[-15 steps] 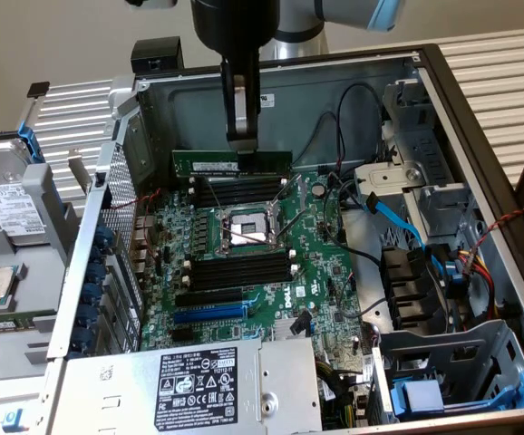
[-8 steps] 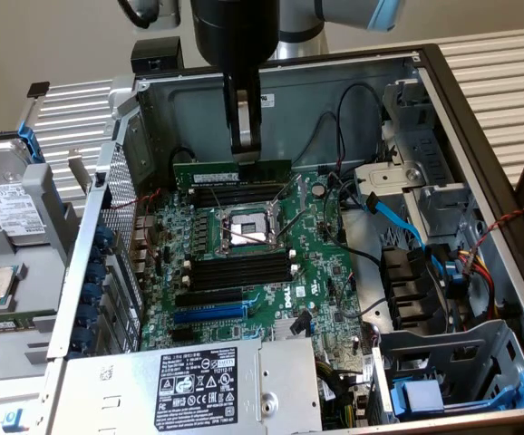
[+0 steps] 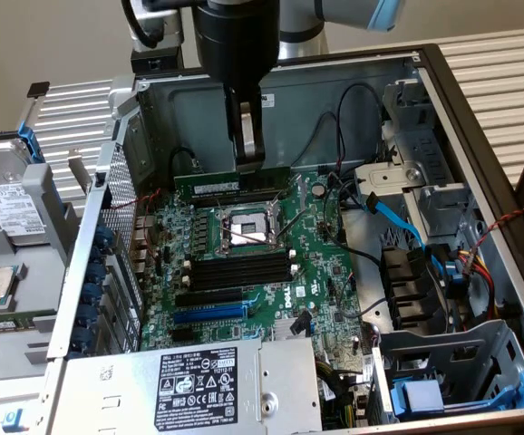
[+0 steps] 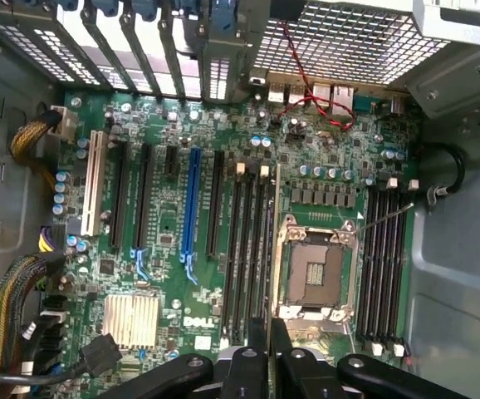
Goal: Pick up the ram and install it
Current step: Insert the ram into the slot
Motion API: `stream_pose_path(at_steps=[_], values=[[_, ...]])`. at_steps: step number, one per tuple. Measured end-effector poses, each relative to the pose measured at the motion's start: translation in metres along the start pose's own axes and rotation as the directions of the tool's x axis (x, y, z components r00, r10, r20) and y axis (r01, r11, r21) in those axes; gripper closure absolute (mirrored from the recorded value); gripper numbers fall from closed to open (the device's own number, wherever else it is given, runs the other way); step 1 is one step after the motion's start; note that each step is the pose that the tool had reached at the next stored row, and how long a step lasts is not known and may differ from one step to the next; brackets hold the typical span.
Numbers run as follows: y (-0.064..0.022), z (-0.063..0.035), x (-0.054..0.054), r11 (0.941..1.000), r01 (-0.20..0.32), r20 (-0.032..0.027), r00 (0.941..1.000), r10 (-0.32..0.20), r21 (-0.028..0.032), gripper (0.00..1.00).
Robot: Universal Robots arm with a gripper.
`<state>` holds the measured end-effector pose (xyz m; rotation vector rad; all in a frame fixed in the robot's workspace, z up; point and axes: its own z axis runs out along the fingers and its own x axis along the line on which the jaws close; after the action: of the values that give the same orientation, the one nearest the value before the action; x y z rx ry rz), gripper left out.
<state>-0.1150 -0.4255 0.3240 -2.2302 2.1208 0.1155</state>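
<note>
Pinching the ram stick [image 3: 215,184] by its top edge in the gripper [image 3: 248,163] (contacts down, long side level, presumably to meet a slot squarely), poised at twelve o'clock of the empty processor socket [image 3: 244,231].

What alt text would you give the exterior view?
A robot gripper holds a green ram stick level beside the open CPU socket of a motherboard inside an open computer case. Black memory slots lie on the socket's other side.
</note>
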Motion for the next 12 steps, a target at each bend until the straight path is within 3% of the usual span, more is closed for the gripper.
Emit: stream_pose_path(at_steps=[3,4,8,9,12], values=[[-0.0001,0.0045,-0.0004,1.0000,0.000,-0.0032,1.0000,0.000,-0.0001,0.86],[-0.0001,0.0050,-0.0005,1.0000,0.000,-0.0089,1.0000,0.000,-0.0010,0.86],[-0.0003,0.0078,-0.0031,1.0000,0.000,-0.0424,0.9991,-0.001,-0.0040,0.86],[-0.0003,0.0087,-0.0039,1.0000,0.000,-0.0460,0.9989,-0.001,-0.0042,0.86],[-0.0003,0.0098,-0.0038,1.0000,0.001,-0.0458,0.9990,-0.001,-0.0042,0.86]])
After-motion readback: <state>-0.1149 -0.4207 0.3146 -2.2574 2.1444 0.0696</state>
